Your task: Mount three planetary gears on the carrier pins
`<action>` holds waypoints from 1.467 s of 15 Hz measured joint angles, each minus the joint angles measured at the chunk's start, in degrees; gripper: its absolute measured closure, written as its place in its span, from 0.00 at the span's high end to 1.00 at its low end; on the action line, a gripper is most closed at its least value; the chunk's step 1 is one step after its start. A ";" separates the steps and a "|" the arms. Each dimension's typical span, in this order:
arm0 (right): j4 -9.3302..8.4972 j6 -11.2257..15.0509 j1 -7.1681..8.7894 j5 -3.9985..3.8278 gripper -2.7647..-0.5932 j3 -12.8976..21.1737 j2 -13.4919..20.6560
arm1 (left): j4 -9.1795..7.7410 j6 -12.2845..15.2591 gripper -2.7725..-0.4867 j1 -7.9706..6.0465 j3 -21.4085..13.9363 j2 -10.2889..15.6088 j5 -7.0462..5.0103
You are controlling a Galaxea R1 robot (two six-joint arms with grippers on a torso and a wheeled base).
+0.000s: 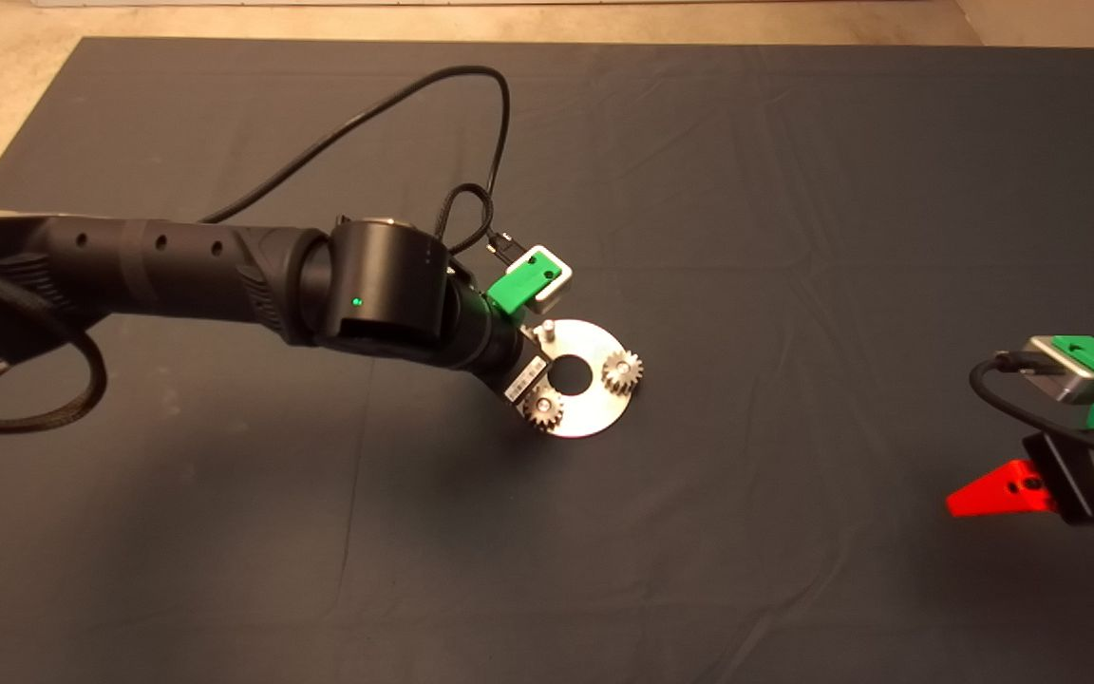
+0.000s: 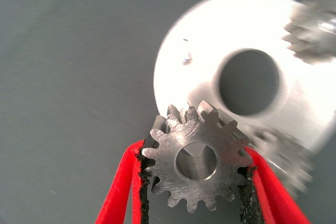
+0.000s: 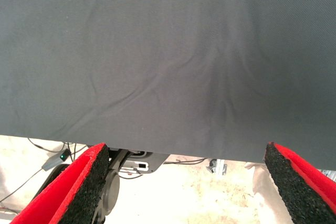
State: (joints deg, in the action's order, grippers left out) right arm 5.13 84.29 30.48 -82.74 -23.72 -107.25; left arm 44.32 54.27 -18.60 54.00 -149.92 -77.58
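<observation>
My left gripper (image 2: pixel 195 153) is shut on one planetary gear (image 2: pixel 202 129), a silvery toothed wheel with a centre hole, held flat by its rim between the black pads. It hangs just above the edge of the shiny round disc (image 2: pixel 210 35). One bare carrier pin (image 2: pixel 186 57) stands close beyond the held gear. The other two pins carry gears (image 1: pixel 621 370) (image 1: pixel 543 410) on the disc (image 1: pixel 594 418), with the free pin (image 1: pixel 547 330) at its far left. The left arm (image 1: pixel 386 285) covers the disc's left edge. My right gripper (image 3: pixel 186 150) is open and holds nothing.
The dark mat (image 1: pixel 794 190) shows soft creases around the disc. My right gripper (image 1: pixel 993 496) waits at the lower right edge. A black cable (image 1: pixel 499 114) loops above the left wrist. Beyond the mat's edge, the right wrist view shows pale floor (image 3: pixel 178 198) with cables.
</observation>
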 joint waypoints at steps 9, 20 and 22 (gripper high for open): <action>-0.07 -0.02 0.00 0.62 0.74 0.11 0.00 | -6.75 -6.42 0.14 -2.68 9.47 -5.51 -0.34; -0.36 -0.22 0.00 0.68 0.74 0.27 0.15 | -13.89 -6.81 0.14 -4.77 11.57 -6.75 0.33; -0.36 -0.22 0.02 0.73 0.74 0.33 0.26 | -13.89 -6.81 0.14 -4.77 12.72 -7.08 0.81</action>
State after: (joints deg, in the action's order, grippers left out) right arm 4.77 84.07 30.50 -82.01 -23.39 -107.00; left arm 30.42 47.46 -23.37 66.73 -157.00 -76.77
